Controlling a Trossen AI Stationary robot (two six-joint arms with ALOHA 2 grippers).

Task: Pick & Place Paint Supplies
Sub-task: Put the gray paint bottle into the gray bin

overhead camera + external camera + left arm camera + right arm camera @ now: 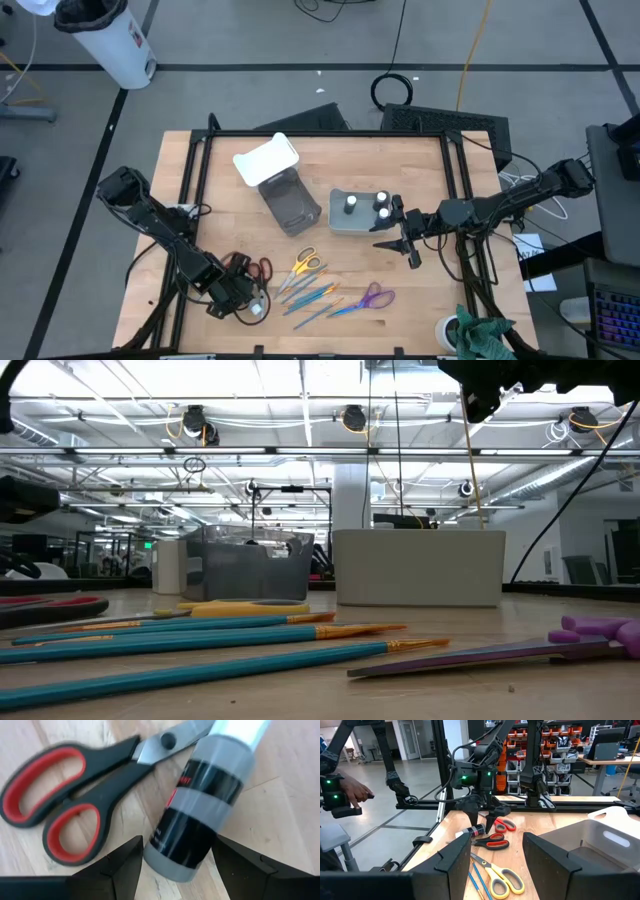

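Note:
A small dark bottle [200, 805] with a white cap lies on its side on the wooden table, next to red-handled scissors [65, 795]. My left gripper [177, 840] points down over it at the table's near left [245, 293]. It is open, with a finger on either side of the bottle's base end. Whether they touch it, I cannot tell. Three more bottles [381, 203] stand in a grey tray [345, 222]. Yellow scissors [305, 265], purple scissors [372, 297] and several thin brushes [312, 295] lie flat along the near edge. My right gripper [410, 247] hovers level beside the tray, open with nothing between its fingers.
A clear bin [290, 205] with its white lid [267, 160] leaning behind it stands left of the tray. A cup with green stuff [472, 335] sits at the near right corner. A person's hand [350, 795] holds a controller beyond the table's near edge.

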